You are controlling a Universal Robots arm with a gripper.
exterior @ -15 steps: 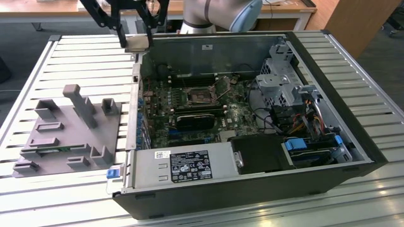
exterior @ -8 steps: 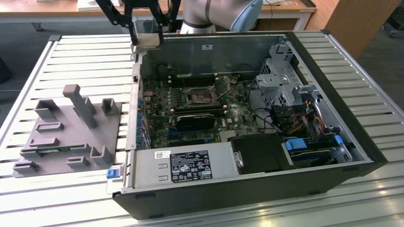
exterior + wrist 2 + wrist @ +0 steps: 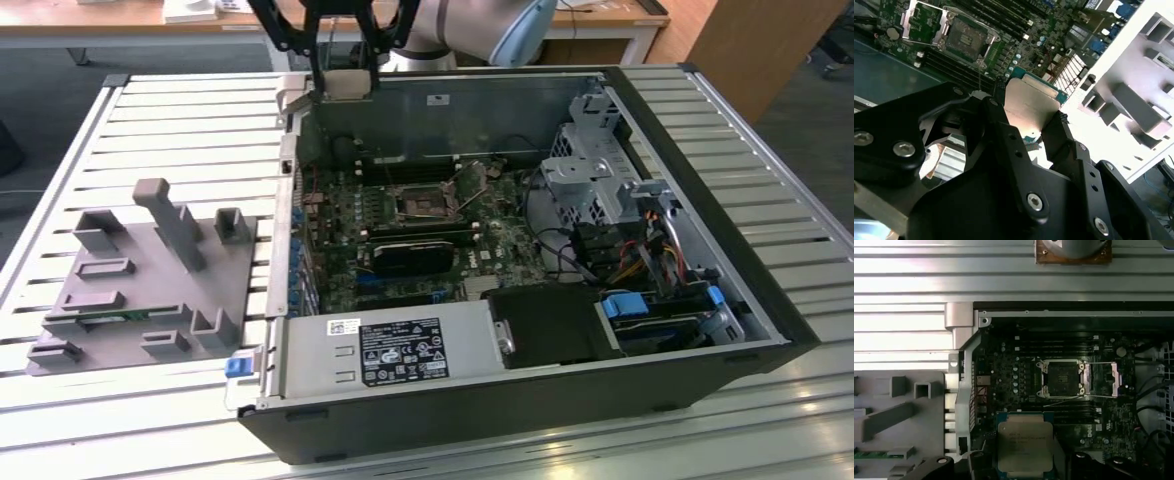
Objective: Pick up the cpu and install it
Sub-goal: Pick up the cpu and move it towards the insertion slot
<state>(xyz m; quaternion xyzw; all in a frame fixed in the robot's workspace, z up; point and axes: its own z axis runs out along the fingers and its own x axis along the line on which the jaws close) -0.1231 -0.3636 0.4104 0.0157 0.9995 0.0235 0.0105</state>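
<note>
- A big black label with white print and little signs is stuck on the grey power box. The box is at the near side of the computer case. The print is too small for me to read.
- My cpu has lines of tiny dark print on its shiny top. I cannot read those either.
- The cpu is a flat square with a silver top and a thin green-blue edge all around.
- My gripper is closed partway. Its two black fingers pinch the cpu by two opposite sides.
- In the exterior view I hold the cpu up in the air. It is over the far corner of the case, on the exterior view's left.
- The cpu touches nothing but my fingers.
- The socket on the green board is well apart from the cpu. Its metal frame is flipped open.
- A grey holder sits on the slatted table, to the exterior view's left of the case.
</note>
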